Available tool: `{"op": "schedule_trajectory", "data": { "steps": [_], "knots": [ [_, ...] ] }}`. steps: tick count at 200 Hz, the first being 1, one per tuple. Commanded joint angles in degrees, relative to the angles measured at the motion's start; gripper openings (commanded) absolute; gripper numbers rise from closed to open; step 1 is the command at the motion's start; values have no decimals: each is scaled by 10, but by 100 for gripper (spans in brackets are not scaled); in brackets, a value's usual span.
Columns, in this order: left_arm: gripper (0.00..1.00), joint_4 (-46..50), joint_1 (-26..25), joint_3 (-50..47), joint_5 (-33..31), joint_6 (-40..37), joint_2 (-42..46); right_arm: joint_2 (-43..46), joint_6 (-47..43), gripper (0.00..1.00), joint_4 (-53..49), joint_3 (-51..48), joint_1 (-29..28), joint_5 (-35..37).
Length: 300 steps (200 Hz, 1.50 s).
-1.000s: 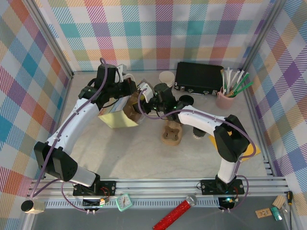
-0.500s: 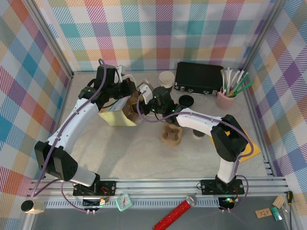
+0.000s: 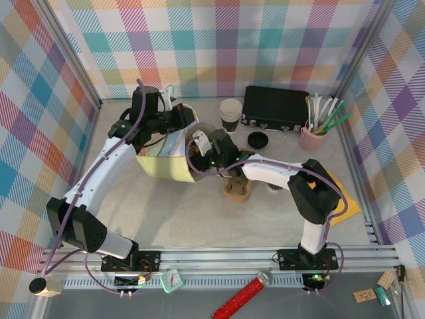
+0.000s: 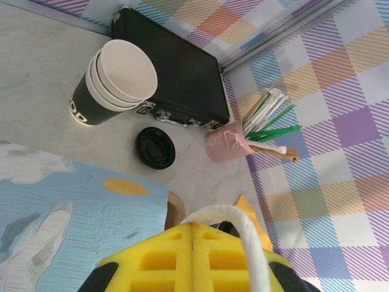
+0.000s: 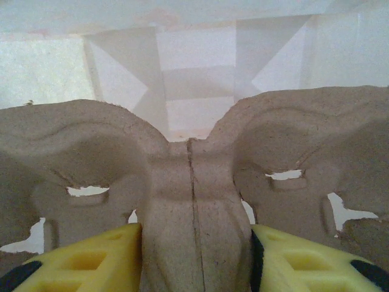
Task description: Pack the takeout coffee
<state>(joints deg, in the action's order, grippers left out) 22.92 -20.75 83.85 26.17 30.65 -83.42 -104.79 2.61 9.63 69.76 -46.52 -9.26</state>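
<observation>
While the right claw (image 5: 196, 261) grips the middle ridge of a pulp carrier (image 5: 194, 170) inside the pale interior of the paper bag (image 3: 166, 163), the main risk is a snag. A wing of the carrier could catch the bag's wall or rim and crumple it, or drag the bag sideways. That pull would load the cord handle (image 4: 243, 231), which the left claw (image 4: 192, 243) pinches fully closed. If the cord slips, the mouth could sag shut around the carrier.

I can make out the takeout coffee cups at top centre of the top view, beside the black case. A small pale-and-dark object (image 3: 271, 188) peeks out under the right forearm at centre right of the top view, just beside a second carrier (image 3: 237, 191) on the worktop (image 3: 186, 219). A low sweep of that forearm could tip it.

In the top view the left arm arcs up the left side, its wrist at upper left, holding the bag open toward the centre. The right arm reaches from lower right, bends sharply, and stretches low and level leftward into the bag's mouth.
</observation>
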Motion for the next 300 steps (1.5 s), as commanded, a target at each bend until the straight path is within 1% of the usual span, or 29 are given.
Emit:
{"op": "schedule_trajectory", "data": {
  "steps": [1,29,63,97,128,137,161,207,248,300],
  "knots": [
    [0,-41,-2,-10,19,10,16,-24,7,48,-6,31,-7,-10],
    [0,-39,-2,-19,18,10,22,-33,11,48,2,54,-3,-13],
    [0,-50,-2,-35,23,17,24,-44,28,48,12,77,0,-41],
    [0,-55,-2,-36,24,22,23,-47,34,48,26,83,0,-51],
    [0,-65,-2,-41,33,41,26,-66,38,50,21,103,0,-64],
    [0,-94,-2,-44,38,49,26,-76,42,50,17,110,0,-68],
    [0,-105,-2,-48,44,57,27,-93,57,50,27,118,1,-79],
    [0,-100,-2,-51,43,52,27,-104,64,50,30,120,0,-85],
    [0,-106,-2,-61,45,57,30,-108,70,50,47,124,-1,-74],
    [0,-108,-2,-62,44,59,35,-130,75,52,29,146,-1,-82]
  ]
}}
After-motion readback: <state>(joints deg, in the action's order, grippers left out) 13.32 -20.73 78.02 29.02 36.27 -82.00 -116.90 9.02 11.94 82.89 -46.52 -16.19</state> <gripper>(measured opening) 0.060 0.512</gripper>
